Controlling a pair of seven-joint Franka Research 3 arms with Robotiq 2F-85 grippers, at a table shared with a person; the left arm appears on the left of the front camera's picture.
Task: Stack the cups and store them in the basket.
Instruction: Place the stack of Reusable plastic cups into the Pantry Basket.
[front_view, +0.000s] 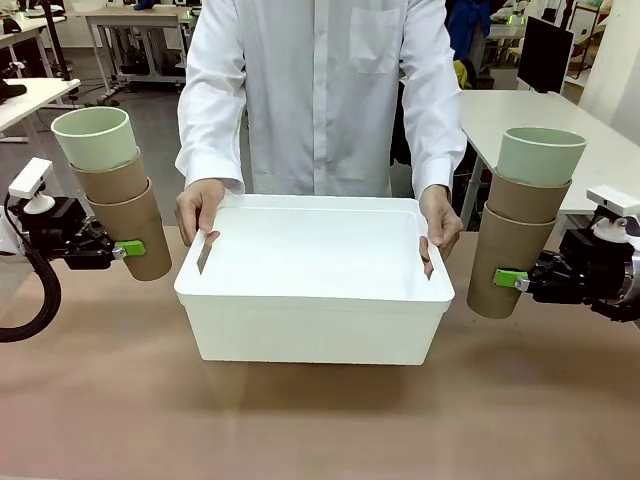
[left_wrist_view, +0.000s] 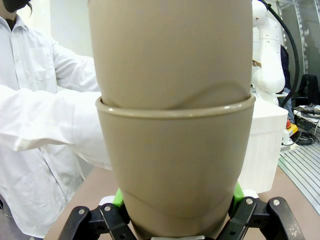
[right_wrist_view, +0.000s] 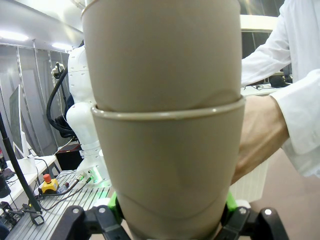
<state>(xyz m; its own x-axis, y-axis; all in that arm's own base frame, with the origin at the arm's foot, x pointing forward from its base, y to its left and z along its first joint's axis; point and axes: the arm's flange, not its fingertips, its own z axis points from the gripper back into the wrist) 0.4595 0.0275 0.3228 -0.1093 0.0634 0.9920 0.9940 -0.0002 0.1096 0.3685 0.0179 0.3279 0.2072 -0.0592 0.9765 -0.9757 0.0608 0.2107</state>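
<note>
I'm looking at six cups in two stacks of three, each a mint cup nested into two tan ones. The left stack (front_view: 112, 195) is being held near the table's (front_view: 320, 425) left edge, leaning with its mouth toward that edge. The right stack (front_view: 525, 230) is being held near the right edge, tilting slightly outward too.

The left gripper (front_view: 137, 252) is clamping the bottom tan cup low on its body, jaws closed on it from both sides. In the left wrist view its green pads (left_wrist_view: 118, 197) are pressing against the cup's wall. The right gripper (front_view: 500, 281) is gripping the base of its stack (right_wrist_view: 165, 150) the same way.

The basket (front_view: 315, 325) is in the air over mid-table, between the stacks, apart from both. A person (front_view: 320, 90) at the far edge is holding it, one hand (front_view: 198, 212) on the rim's left end and the other hand (front_view: 440, 222) on the right end.
</note>
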